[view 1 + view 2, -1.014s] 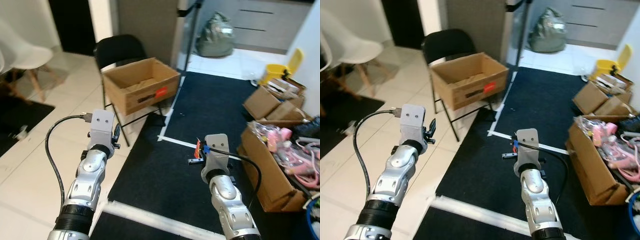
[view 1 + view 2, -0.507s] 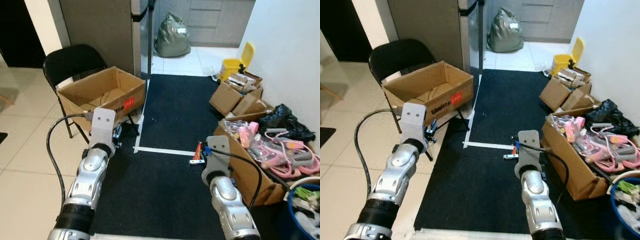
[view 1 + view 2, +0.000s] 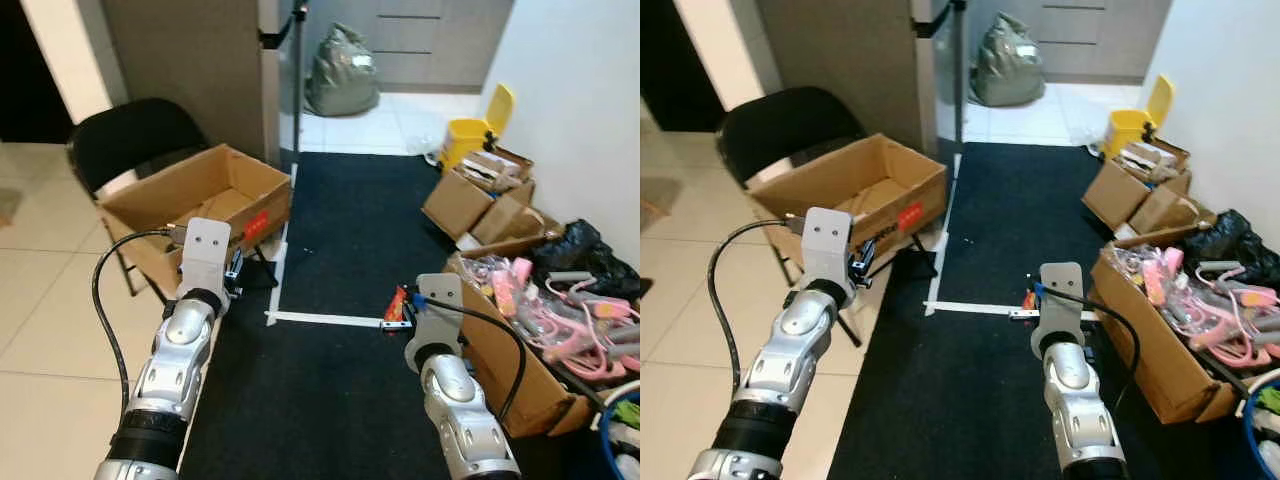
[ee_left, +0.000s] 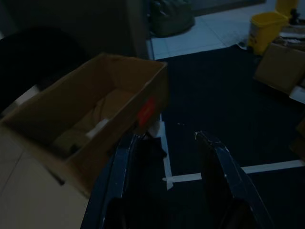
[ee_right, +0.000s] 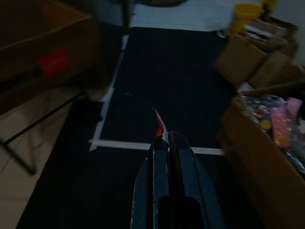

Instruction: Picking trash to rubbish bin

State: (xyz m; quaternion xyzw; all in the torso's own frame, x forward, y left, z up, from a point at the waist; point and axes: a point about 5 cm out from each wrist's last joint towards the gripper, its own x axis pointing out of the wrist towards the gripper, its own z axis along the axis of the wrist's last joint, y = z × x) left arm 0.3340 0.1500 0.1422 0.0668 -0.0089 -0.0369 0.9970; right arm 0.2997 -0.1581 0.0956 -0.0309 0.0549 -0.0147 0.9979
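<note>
The right gripper point(image 5: 166, 140) has its two black fingers pressed together on a small red scrap of wrapper point(image 5: 159, 125), held above the black floor mat point(image 3: 350, 230) near its white tape line point(image 3: 325, 319). The left gripper point(image 4: 167, 143), fingers spread, hangs beside the open brown cardboard box point(image 3: 190, 195) on the black chair point(image 3: 120, 140).

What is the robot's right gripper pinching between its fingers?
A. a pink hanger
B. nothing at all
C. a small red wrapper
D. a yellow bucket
C: in the right wrist view, the right gripper has its two black fingers pressed together, and a small red wrapper with a jagged edge sticks out from between the tips.
</note>
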